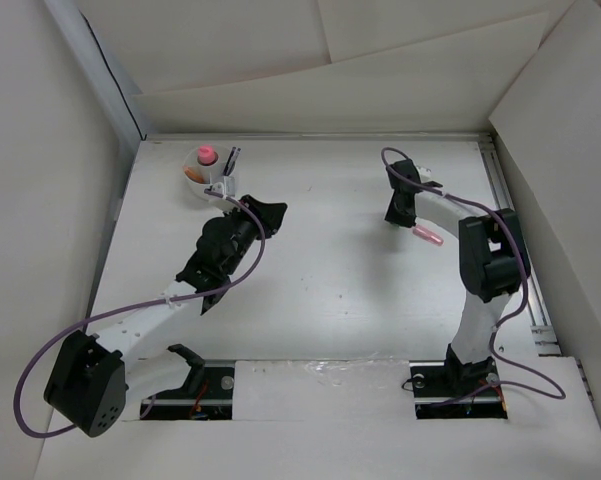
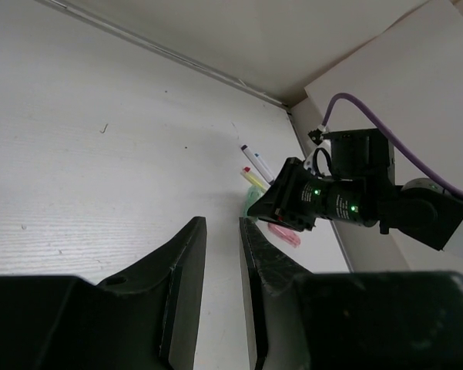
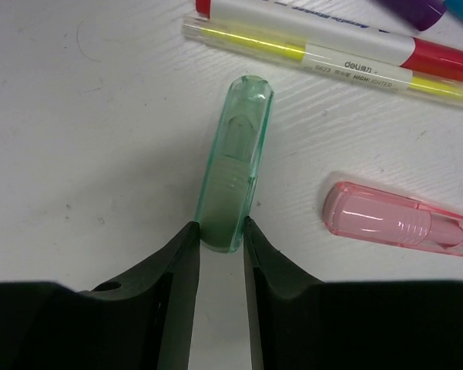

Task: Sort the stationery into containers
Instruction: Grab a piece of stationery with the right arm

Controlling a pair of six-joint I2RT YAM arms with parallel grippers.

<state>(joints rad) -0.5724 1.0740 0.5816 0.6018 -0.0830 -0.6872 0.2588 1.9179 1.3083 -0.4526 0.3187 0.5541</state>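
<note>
Right gripper (image 3: 221,231) opening around the green piece (image 3: 235,139); left gripper (image 2: 223,231) empty.
From above, I see the white cup (image 1: 198,190) near my left jaws, a pink-capped tube (image 1: 207,154) standing in it, and a pink piece (image 1: 427,236) just beside my right jaws on the table (image 1: 330,300). On the left wrist camera my jaws stand a slim gap apart with nothing between them. On the right wrist camera the fingertips (image 3: 181,254) stand open on both sides of the green piece, which lies flat and reaches straight ahead. The pink piece lies off to the jaws' right, and a yellow highlighter (image 3: 331,58) lies crosswise beyond the green tip.
</note>
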